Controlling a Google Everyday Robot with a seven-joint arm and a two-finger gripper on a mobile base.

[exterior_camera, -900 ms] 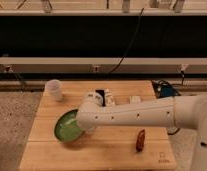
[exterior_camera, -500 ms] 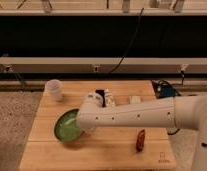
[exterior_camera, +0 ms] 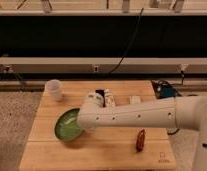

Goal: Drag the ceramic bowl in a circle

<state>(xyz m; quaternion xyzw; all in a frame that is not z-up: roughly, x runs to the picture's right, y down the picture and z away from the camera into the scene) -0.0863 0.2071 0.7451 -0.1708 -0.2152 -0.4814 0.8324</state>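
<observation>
bowl: ceramic bowl (exterior_camera: 67, 126), glossy green, tilted, held up above the left half of the bench (exterior_camera: 107, 153), nearer the front-left corner than the far edge.
gripper: gripper (exterior_camera: 83, 118) sits at the bowl's right rim, under the end of the arm; it is closed, likely pinching the rim.
why there: a rim hold likely holds the bowl tilted and lifted off the bench.
arm: white arm (exterior_camera: 142, 114) reaches in from the right edge, low over the bench middle.
cup: white cup (exterior_camera: 54, 90) at the far-left corner, apart from the bowl; a wide circle could clip it.
other: dark reddish oblong item (exterior_camera: 140, 140) toward the front-right corner, well apart from the bowl; small pale items (exterior_camera: 110, 97) near the far edge, behind the arm.
step: judged mid-drag or about to drag; progress round the circle unclear.
</observation>
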